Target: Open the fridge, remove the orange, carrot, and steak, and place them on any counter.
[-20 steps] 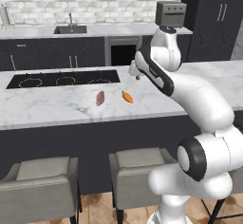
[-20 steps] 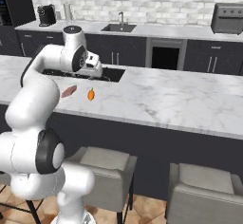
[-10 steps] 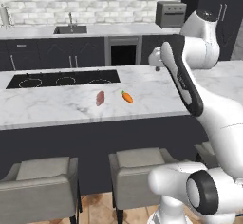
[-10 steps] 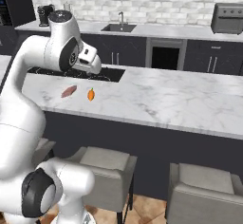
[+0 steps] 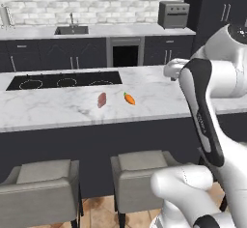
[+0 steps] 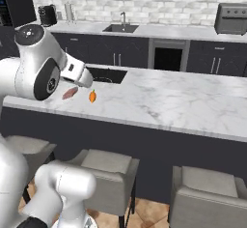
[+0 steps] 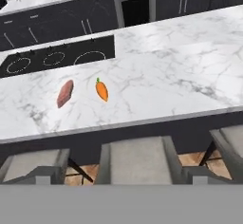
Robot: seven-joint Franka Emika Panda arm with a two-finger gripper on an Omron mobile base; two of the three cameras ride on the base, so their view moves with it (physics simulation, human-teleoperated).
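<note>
Carrot (image 7: 102, 90) and steak (image 7: 65, 94) far below jaws

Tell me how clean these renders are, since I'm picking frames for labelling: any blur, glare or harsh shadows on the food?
Left base view: even light, the tapered orange carrot small and soft-edged. Right base view: the flat pinkish-red steak is crowded by the arm. Hand view: both sharpest, faint shadows on the white veined marble counter, no glare.
</note>
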